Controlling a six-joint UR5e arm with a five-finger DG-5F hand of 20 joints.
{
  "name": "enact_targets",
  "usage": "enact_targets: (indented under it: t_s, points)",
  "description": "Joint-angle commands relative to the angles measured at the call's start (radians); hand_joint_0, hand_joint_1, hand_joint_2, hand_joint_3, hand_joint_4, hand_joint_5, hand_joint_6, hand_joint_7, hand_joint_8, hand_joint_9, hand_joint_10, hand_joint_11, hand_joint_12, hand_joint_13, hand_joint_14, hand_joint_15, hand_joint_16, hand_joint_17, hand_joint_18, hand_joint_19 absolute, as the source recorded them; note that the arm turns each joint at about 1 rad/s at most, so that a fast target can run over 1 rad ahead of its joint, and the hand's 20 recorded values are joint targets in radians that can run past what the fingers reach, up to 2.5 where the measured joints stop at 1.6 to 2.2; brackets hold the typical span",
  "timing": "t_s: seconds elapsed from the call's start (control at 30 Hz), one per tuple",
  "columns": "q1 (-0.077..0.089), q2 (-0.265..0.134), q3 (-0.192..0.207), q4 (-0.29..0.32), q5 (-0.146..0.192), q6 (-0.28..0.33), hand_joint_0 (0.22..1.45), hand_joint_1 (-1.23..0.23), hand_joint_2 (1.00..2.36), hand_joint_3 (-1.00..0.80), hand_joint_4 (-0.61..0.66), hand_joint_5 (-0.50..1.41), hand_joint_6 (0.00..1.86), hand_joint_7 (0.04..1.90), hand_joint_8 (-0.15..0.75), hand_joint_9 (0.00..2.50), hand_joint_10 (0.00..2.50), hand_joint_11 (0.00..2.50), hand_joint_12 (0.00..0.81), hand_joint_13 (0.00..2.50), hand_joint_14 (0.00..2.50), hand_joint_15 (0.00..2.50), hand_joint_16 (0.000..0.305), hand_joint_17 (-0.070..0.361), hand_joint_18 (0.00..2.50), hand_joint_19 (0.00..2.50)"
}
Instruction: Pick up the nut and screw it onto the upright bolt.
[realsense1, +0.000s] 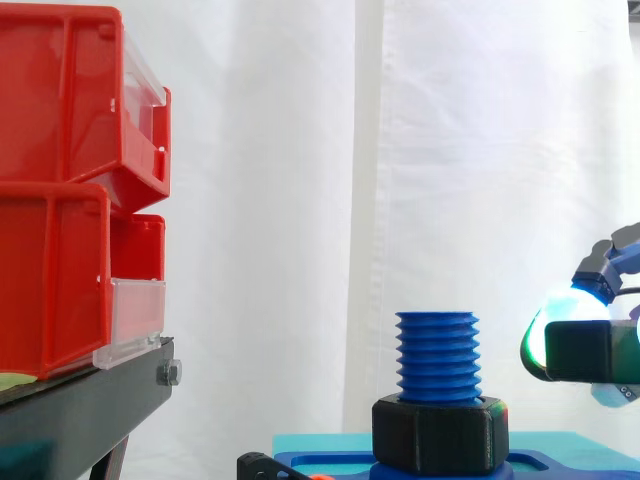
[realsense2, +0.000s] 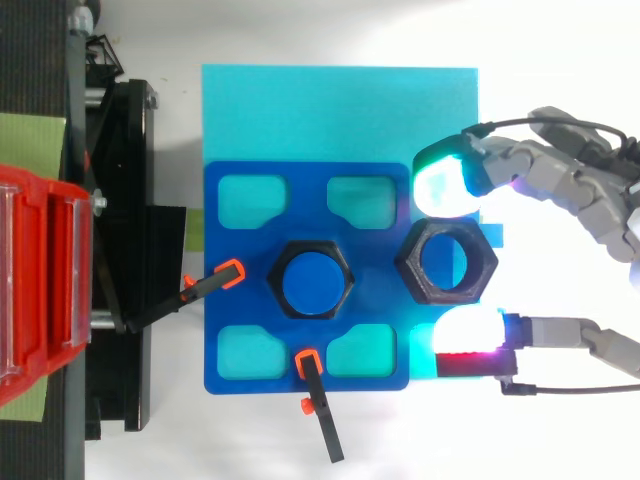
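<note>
A blue threaded bolt (realsense1: 437, 355) stands upright in the middle of a blue base plate (realsense2: 225, 340), with a black hex collar (realsense1: 438, 432) round its foot. The black nut (realsense2: 447, 262) hangs to the right of the bolt, its top just below the bolt's top, and appears in the side view as a dark block (realsense1: 590, 350). My hand (realsense2: 570, 185) comes in from the right and is shut on the nut, one glowing pad (realsense2: 445, 185) on its far side and another (realsense2: 470, 330) on its near side. The nut's hole faces upward.
Stacked red bins (realsense1: 60, 200) sit on a black stand (realsense1: 90, 400) at the left. Two black clamps with orange tips (realsense2: 228, 275) (realsense2: 310, 360) hold the base plate, which lies on a cyan mat (realsense2: 340, 110). A white curtain hangs behind.
</note>
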Motion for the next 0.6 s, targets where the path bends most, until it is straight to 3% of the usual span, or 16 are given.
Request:
enact_targets:
  t_s: [0.0,0.03,0.17,0.33,0.37,0.4,0.43,0.47,0.5,0.53,0.57]
  points:
    - [-0.010,0.017,0.009,-0.067,-0.004,0.039,0.57,-0.75,1.00,-0.50,0.34,-0.17,0.50,1.01,0.342,0.71,0.00,0.02,0.361,0.65,0.00,0.00,0.031,0.071,0.36,0.00]
    - [-0.010,0.017,0.009,-0.067,-0.004,0.039,0.57,-0.74,1.00,-0.50,0.34,-0.17,0.50,1.01,0.340,0.71,0.00,0.02,0.361,0.65,0.00,0.00,0.031,0.071,0.36,0.00]
    - [-0.047,0.019,0.068,-0.140,-0.010,0.079,0.57,-0.74,1.00,-0.50,0.34,-0.17,0.50,1.01,0.343,0.72,0.00,0.02,0.363,0.66,0.00,0.00,0.032,0.071,0.37,0.00]
    - [-0.073,0.019,0.111,-0.159,-0.058,0.084,0.57,-0.74,1.00,-0.50,0.34,-0.17,0.50,1.01,0.343,0.72,0.00,0.02,0.365,0.66,0.00,0.00,0.032,0.071,0.37,0.00]
    - [-0.079,0.019,0.118,-0.161,-0.076,0.084,0.57,-0.74,1.00,-0.50,0.34,-0.17,0.50,1.01,0.344,0.72,0.00,0.02,0.363,0.66,0.00,0.00,0.032,0.072,0.37,0.00]
    - [-0.093,0.019,0.128,-0.155,-0.122,0.084,0.57,-0.74,1.00,-0.50,0.34,-0.17,0.50,1.01,0.344,0.72,0.00,0.03,0.364,0.66,0.00,0.00,0.032,0.072,0.37,0.00]
    - [-0.098,0.019,0.129,-0.153,-0.139,0.082,0.57,-0.74,1.00,-0.50,0.34,-0.17,0.50,1.00,0.344,0.72,0.00,0.02,0.365,0.66,0.00,0.00,0.032,0.072,0.37,0.00]
    - [-0.108,0.019,0.131,-0.144,-0.185,0.081,0.57,-0.74,1.00,-0.50,0.34,-0.17,0.50,1.01,0.345,0.72,0.00,0.01,0.366,0.66,0.00,0.00,0.032,0.072,0.37,0.00]
    - [-0.111,0.017,0.131,-0.140,-0.185,0.081,0.57,-0.73,1.00,-0.50,0.34,-0.17,0.50,1.00,0.346,0.72,0.00,0.02,0.367,0.67,0.00,0.00,0.032,0.072,0.37,0.00]
    - [-0.121,0.017,0.131,-0.120,-0.256,0.075,0.57,-0.73,1.00,-0.50,0.34,-0.17,0.50,1.00,0.346,0.72,0.00,0.01,0.367,0.67,0.00,0.00,0.032,0.072,0.37,0.00]
    - [-0.125,0.017,0.131,-0.112,-0.272,0.072,0.57,-0.73,1.00,-0.50,0.34,-0.17,0.50,1.01,0.345,0.72,0.00,0.02,0.370,0.67,0.00,0.00,0.032,0.072,0.37,0.00]
